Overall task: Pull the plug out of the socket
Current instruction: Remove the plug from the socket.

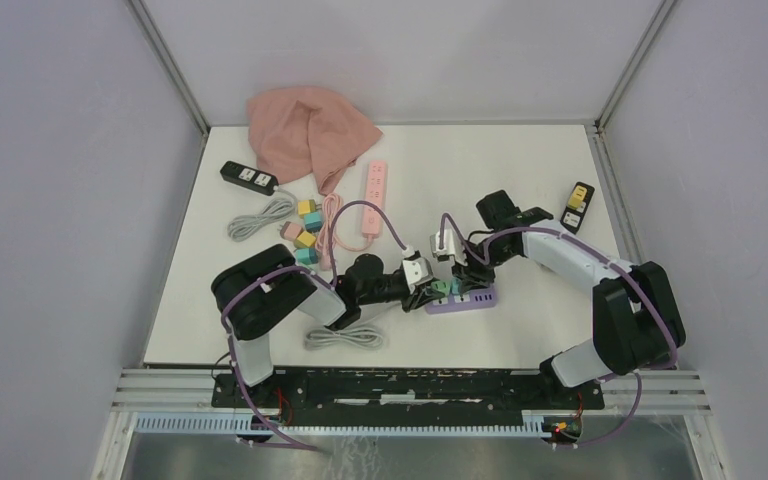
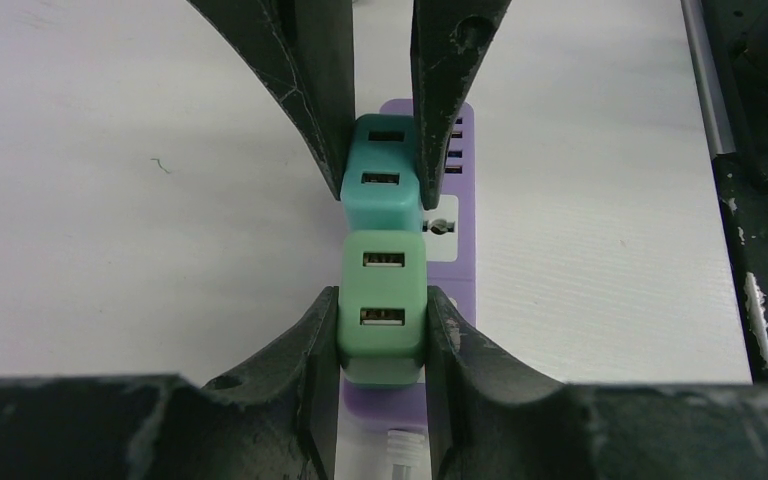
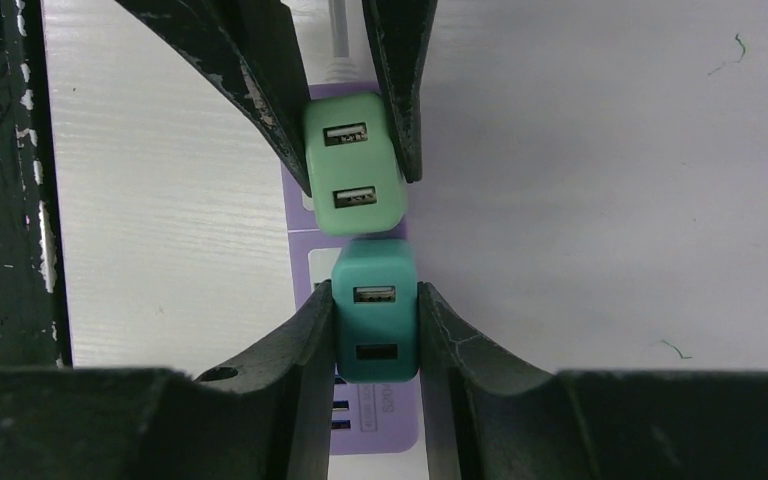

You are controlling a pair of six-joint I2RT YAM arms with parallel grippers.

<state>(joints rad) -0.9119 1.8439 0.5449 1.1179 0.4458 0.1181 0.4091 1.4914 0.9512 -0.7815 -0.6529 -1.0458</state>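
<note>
- Top external view: the purple power strip (image 1: 472,300) lies flat close to the table's (image 1: 560,330) near edge, about midway along it. Its long axis runs roughly parallel to that edge.
- Two blocky adapters stand side by side on its top face with their USB ports facing up. The light green plug (image 2: 382,245) is toward the strip's left, cable end, and the teal plug (image 3: 375,262) is just beside it on the right.
- Both arms reach in low from their own sides, and the wrists meet over the strip with the fingers tilted well away from straight down.
- The left gripper (image 2: 382,300) is clamped narrow on the light green plug, fingers (image 2: 300,350) pressed to its two long sides.
- The right gripper (image 3: 375,295) pinches the teal plug the same way.
- Both plugs are smooth matte plastic with rounded corners and two USB slots each. The strip is lilac plastic with small ports at its right end, and the curved black fingers are scuffed.
</note>
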